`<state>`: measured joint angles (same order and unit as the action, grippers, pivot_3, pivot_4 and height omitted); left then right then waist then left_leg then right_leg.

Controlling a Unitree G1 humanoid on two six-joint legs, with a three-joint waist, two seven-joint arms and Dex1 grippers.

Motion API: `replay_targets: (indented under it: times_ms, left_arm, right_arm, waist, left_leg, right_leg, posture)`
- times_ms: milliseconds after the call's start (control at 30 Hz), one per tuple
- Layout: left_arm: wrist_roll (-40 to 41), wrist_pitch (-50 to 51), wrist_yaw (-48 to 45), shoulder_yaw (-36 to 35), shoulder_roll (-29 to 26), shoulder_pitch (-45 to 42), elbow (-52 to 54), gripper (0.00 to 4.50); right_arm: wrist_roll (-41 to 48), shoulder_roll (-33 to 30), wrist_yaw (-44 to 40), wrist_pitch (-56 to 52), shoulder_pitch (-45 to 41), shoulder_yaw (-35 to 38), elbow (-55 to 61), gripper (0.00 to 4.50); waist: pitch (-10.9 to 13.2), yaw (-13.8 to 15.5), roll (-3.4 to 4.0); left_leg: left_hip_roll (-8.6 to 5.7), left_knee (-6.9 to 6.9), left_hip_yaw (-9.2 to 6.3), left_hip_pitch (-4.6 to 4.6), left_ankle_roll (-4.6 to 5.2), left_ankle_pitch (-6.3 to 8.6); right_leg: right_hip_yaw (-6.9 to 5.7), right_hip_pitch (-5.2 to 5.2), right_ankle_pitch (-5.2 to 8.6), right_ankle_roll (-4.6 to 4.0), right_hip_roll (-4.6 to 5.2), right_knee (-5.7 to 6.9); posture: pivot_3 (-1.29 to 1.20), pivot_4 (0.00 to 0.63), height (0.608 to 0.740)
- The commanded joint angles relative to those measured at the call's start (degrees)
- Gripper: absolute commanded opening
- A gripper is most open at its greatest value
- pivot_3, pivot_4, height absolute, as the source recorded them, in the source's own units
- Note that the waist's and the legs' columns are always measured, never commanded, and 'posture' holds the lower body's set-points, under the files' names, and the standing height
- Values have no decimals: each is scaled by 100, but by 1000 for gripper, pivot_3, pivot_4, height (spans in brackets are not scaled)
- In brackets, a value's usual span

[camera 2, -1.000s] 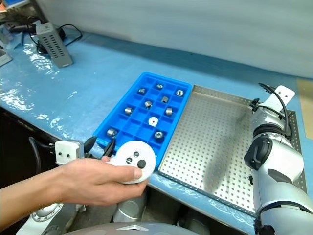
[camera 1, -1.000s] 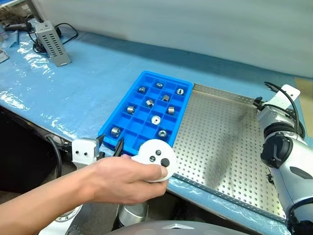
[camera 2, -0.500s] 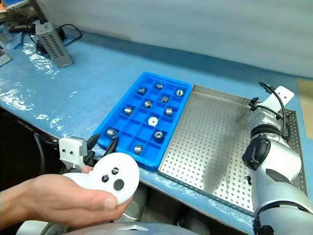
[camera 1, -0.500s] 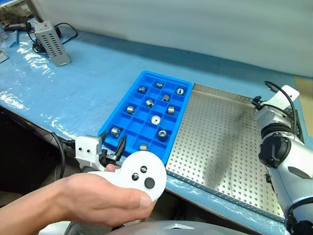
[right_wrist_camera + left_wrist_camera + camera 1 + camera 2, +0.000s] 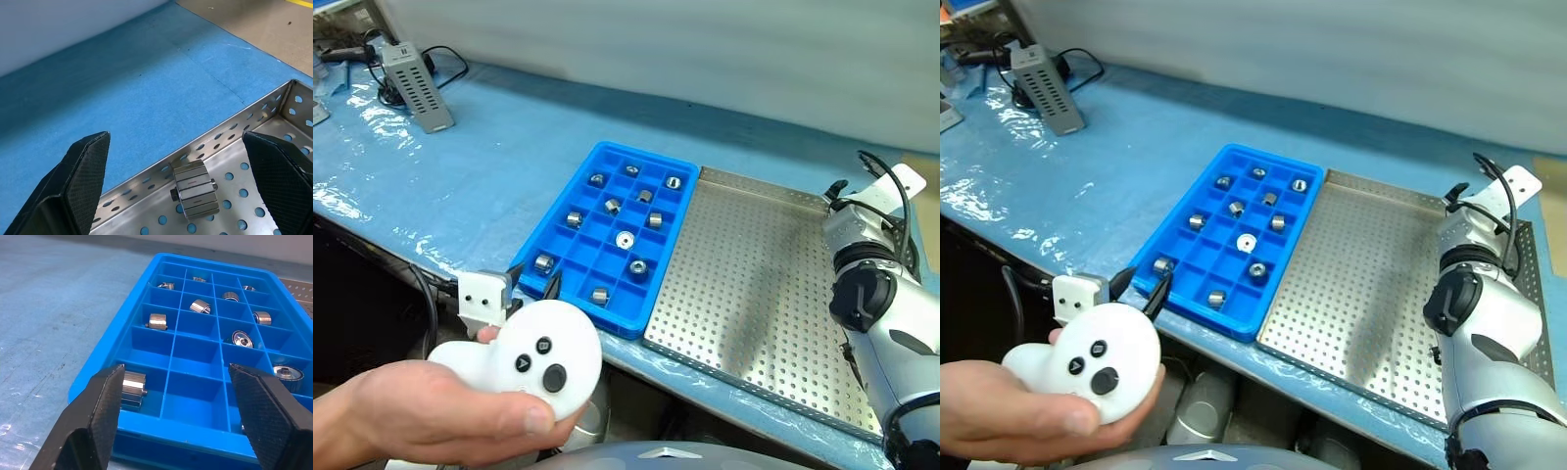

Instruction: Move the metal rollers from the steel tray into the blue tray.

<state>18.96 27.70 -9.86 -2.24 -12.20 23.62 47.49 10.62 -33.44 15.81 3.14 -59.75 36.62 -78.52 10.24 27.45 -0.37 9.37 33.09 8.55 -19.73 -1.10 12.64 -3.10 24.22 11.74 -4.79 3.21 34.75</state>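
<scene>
The blue tray [image 5: 607, 235] lies left of the steel tray [image 5: 754, 284] and holds several metal rollers [image 5: 613, 206] in separate compartments. My left gripper [image 5: 530, 286] hovers open at the blue tray's near edge; in the left wrist view its fingers [image 5: 105, 396] frame the front compartments and one roller [image 5: 133, 386]. My right gripper [image 5: 176, 139] is open over the steel tray's far right corner. One roller [image 5: 194, 195] lies there against the perforated rim [image 5: 230, 134], between the fingers and untouched.
A person's hand holds a white controller [image 5: 543, 362] just in front of my left gripper at the table's near edge. A grey box [image 5: 416, 83] with cables sits far back left on the blue plastic-covered table [image 5: 480, 166].
The person's hand with the controller has dropped back toward the near edge, uncovering my left gripper and the tray's front row. My right wrist has rolled a little; both grippers stay open.
</scene>
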Motion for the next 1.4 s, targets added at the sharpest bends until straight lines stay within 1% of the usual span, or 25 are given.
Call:
replay_targets:
  times_ms: [33,433,667,933,1133,1233,1300,1400]
  left_arm:
    - [48,-106,-73,-55,-33,17,36,3594]
    - [73,-107,-210,13,-26,0,-92,3594]
    - [116,-78,-314,-23,-54,-67,-166,3594]
    - [171,-51,-399,-48,-110,-145,-238,3594]
    - [191,-34,-387,5,-119,-229,-286,3594]
    - [170,-2,-392,24,-156,-270,-279,3594]
    - [192,-7,-367,-51,-149,-264,-257,3594]
    - [185,-33,-348,-120,-152,-185,-226,3594]
  right_arm:
    - [-131,-29,110,-8,-131,-180,97,4476]
    - [-509,-44,1029,-321,-112,-742,118,4476]
    - [-390,39,1073,-439,-156,-826,174,4476]
    - [-248,250,1207,-653,-244,-785,233,4476]
    - [-206,260,1171,-779,-267,-826,192,4476]
    - [-129,288,880,-894,-270,-780,152,3874]
    - [-136,278,684,-905,-285,-807,145,3232]
    - [-128,280,459,-915,-262,-805,136,2112]
  waist:
    - [0,-1,0]
    - [0,-20,1]
    - [0,-40,1]
    - [0,-169,2]
    - [-1,-240,2]
    - [-1,-289,2]
    - [-1,-312,2]
    - [-1,-321,2]
  left_leg:
    - [0,0,0,0,0,0]
    - [0,0,0,0,0,0]
    - [0,0,0,2,-1,0]
    - [0,0,0,1,-1,0]
    - [-1,0,1,-1,-1,0]
    - [-1,1,0,-2,-1,0]
    - [-1,1,0,-3,-1,-1]
    - [0,1,0,-3,-1,-1]
  right_leg:
    - [0,0,2,4,0,0]
    - [0,0,12,21,0,0]
    - [0,0,12,21,0,1]
    - [0,0,12,21,0,1]
    - [0,0,11,21,0,1]
    - [0,-1,11,21,0,1]
    - [0,0,11,20,0,2]
    - [0,0,9,17,0,2]
  posture:
    - [666,150,740]
    - [636,150,740]
    - [616,150,740]
    - [600,150,740]
    - [591,150,740]
    - [606,150,740]
    - [619,150,740]
    - [627,150,740]
